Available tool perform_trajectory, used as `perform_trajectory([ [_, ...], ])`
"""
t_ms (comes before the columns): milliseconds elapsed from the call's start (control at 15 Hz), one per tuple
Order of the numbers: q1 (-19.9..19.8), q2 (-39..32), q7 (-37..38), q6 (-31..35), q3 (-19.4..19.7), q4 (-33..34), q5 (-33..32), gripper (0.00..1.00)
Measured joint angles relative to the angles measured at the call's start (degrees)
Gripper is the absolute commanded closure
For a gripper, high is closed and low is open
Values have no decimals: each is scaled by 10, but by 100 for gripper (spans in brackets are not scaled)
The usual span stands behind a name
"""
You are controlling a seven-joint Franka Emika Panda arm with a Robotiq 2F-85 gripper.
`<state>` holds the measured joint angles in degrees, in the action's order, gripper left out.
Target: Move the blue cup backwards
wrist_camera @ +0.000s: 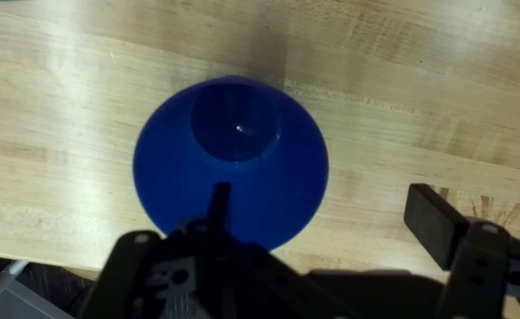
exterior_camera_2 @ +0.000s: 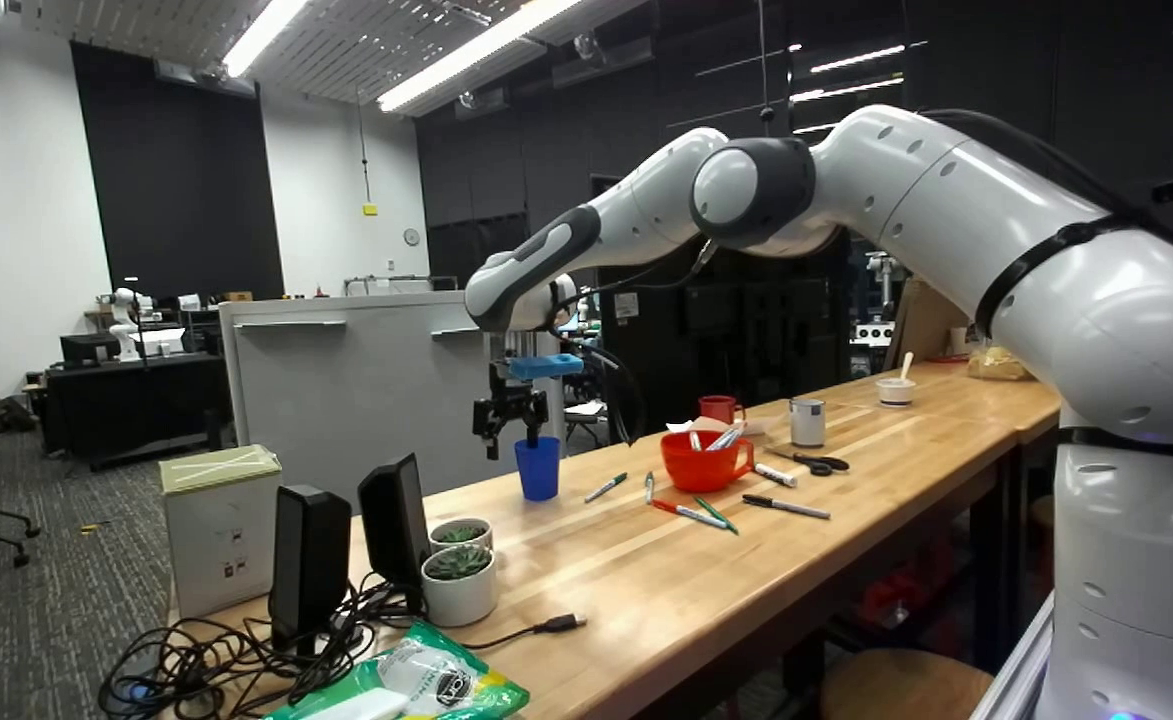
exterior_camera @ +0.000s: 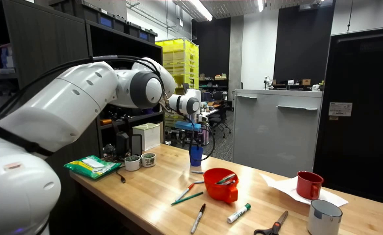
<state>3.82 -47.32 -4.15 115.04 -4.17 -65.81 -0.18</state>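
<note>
The blue cup (exterior_camera: 196, 156) stands upright on the wooden table close to its edge, and it also shows in an exterior view (exterior_camera_2: 538, 470). In the wrist view I look down into the blue cup (wrist_camera: 242, 186). My gripper (wrist_camera: 324, 201) is open and points down. One finger reaches into the cup's mouth, and the other finger is outside it, with the near wall of the cup between them. In an exterior view the gripper (exterior_camera_2: 513, 443) sits at the rim. Whether the inner finger touches the wall, I cannot tell.
A red bowl (exterior_camera: 219, 189) holds markers, and several markers lie around it. A dark red cup (exterior_camera: 310, 185), a grey-white mug (exterior_camera: 324, 218) and scissors (exterior_camera: 276, 225) lie farther along. Small potted plants (exterior_camera_2: 459, 580), black speakers (exterior_camera_2: 308, 560) and a white box (exterior_camera_2: 221, 530) stand on the opposite side.
</note>
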Motion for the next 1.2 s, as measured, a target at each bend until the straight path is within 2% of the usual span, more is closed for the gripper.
perform_trajectory([
  [533, -1, -9, 0, -7, 0, 13, 1, 94],
  [600, -1, -9, 0, -7, 0, 13, 1, 99],
  [1200, 0, 5, 1, -8, 3, 17, -1, 99],
])
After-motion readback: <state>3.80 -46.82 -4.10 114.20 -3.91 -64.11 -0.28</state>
